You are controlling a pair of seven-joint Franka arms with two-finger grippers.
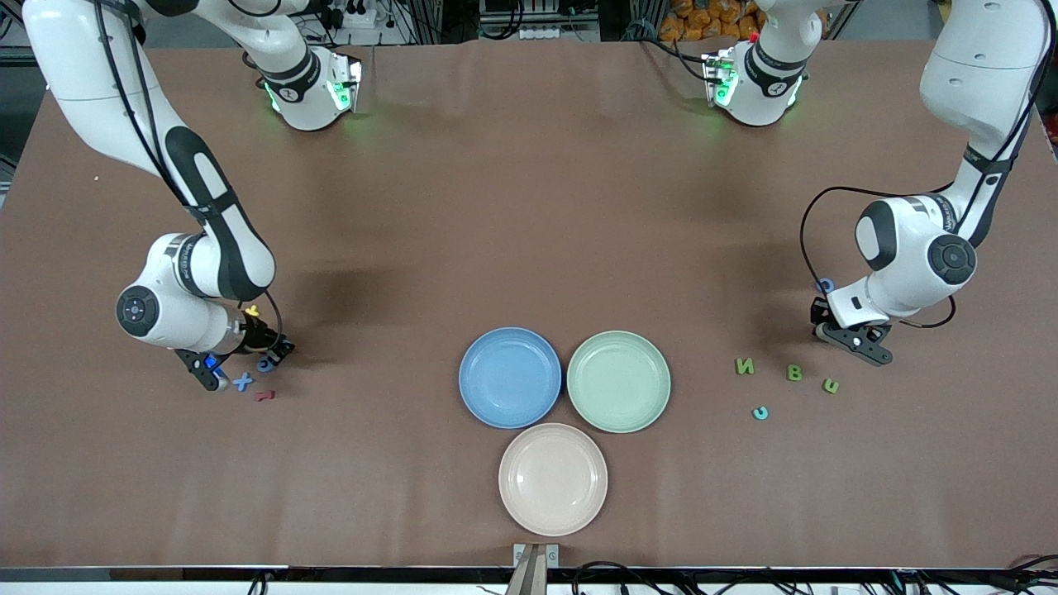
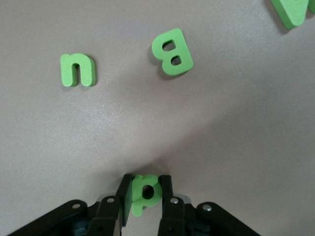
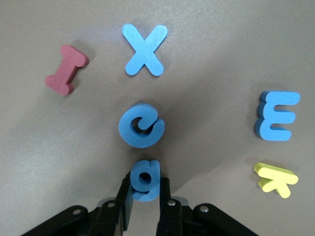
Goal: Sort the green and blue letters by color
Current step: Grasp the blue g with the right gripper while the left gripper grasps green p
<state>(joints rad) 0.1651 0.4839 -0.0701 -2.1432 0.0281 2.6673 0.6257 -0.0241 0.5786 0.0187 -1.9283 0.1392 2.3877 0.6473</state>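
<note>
Off-white plate (image 1: 552, 479) closest to the camera, unused. Right tool (image 3: 145, 196) clamped on the blue g (image 3: 145, 178), low over the tabletop (image 1: 529, 207), with blue c (image 3: 141, 125), X (image 3: 144, 49) and E (image 3: 277, 115) just ahead. Left tool (image 2: 146, 199) clamped on the green p (image 2: 145, 191), near n (image 2: 77, 70) and B (image 2: 172, 51). Looks risky: shallow edge grips, so could slip or twist on the way to the blue plate (image 1: 510, 378) and green plate (image 1: 618, 381).
</note>
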